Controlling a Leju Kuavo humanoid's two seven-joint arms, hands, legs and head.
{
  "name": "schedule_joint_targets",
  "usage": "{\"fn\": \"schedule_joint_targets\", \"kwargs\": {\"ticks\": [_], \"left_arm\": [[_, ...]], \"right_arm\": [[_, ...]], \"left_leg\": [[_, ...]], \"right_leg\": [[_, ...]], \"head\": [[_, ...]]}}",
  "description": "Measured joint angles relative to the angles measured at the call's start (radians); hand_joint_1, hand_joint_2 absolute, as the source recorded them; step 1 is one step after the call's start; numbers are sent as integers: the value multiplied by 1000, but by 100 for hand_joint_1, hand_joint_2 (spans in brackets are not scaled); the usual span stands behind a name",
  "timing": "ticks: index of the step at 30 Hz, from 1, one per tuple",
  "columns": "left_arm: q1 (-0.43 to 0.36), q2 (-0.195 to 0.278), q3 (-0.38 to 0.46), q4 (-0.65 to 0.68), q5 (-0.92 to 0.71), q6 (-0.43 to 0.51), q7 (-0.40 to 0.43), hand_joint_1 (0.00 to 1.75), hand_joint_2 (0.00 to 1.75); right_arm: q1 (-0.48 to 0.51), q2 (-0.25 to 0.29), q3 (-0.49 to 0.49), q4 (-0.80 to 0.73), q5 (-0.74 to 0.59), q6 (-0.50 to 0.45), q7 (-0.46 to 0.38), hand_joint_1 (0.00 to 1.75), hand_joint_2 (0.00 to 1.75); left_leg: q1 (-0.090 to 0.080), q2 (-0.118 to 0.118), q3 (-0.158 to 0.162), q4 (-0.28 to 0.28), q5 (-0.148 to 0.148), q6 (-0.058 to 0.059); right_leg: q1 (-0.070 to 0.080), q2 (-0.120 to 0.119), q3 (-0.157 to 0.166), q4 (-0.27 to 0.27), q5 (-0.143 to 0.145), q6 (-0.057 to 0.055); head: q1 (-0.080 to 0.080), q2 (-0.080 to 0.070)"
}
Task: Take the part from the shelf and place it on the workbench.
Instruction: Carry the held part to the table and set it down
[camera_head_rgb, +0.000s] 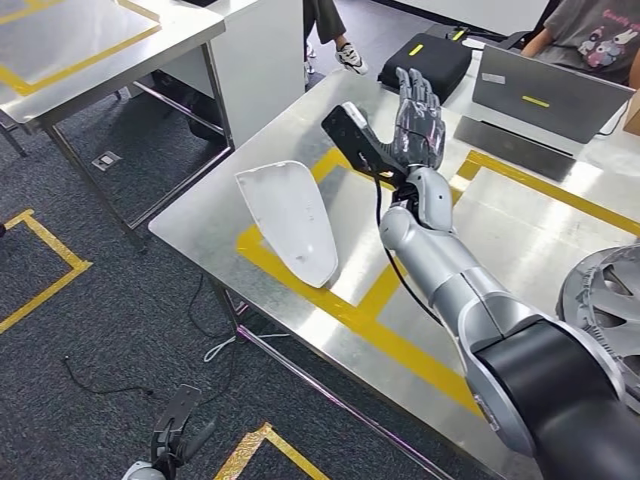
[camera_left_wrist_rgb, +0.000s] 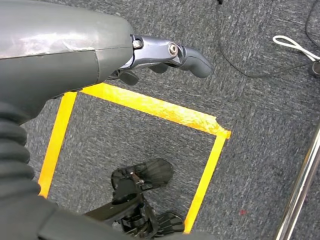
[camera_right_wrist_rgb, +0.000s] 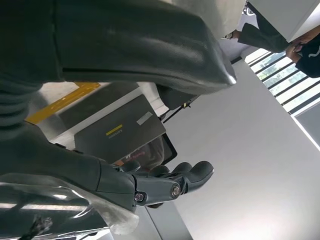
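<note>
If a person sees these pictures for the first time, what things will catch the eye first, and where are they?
First comes the silver right arm reaching over the steel workbench, its right hand raised, fingers spread and holding nothing. Just beside it, the white part lies on the workbench near its front corner, partly over the yellow tape. Low at the robot's left side, the left hand hangs above the grey carpet.

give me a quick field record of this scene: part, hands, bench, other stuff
part: white part lies on the workbench, across its yellow tape line, near the front edge
right hand: raised above the bench, fingers spread, holds nothing, apart from the part
left hand: hangs low over grey carpet, holds nothing
bench extras: closed laptop, black case, wheel cover at the right edge
people: one seated behind the laptop
</note>
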Motion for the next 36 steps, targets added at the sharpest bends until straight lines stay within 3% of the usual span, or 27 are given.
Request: {"fn": "schedule_joint_targets", "kwargs": {"ticks": [8,12,16,21,25,30,36], "left_arm": [[0,2,0,0,12,8,3,0,0],[2,3,0,0,30,22,3,0,0],[17,7,6,0,76,48,-19,0,0],[57,21,36,0,153,76,-65,0,0],[89,35,65,0,179,83,-87,0,0],[103,42,87,0,199,88,-100,0,0],[107,46,100,0,209,92,-106,0,0]], "right_arm": [[3,-16,-39,9,-4,-5,-27,0,0],[44,-15,-108,-34,-143,-49,-211,0,0],[195,1,-186,-239,-368,0,-426,0,0],[503,10,-154,-678,-537,157,-475,0,0],[701,-10,-76,-939,-554,183,-500,0,0],[805,-38,-36,-1090,-589,222,-516,0,0],[858,-58,-14,-1165,-592,231,-526,0,0]], "left_leg": [[0,0,0,0,0,0],[0,0,0,0,0,0],[0,0,0,-1,0,0],[0,-1,0,-1,-3,0],[0,-1,0,-2,-5,-1],[0,-1,0,-2,-5,-1],[0,-1,1,-2,-5,-1]], "right_leg": [[0,0,0,0,0,0],[0,0,1,0,0,0],[1,-1,1,0,-1,1],[1,-3,1,0,-5,0],[1,-2,1,0,-7,0],[1,-2,1,0,-7,0],[0,-2,1,0,-6,2]], "head": [[0,0],[0,0],[0,0],[0,0],[0,0],[0,0],[0,0]]}}
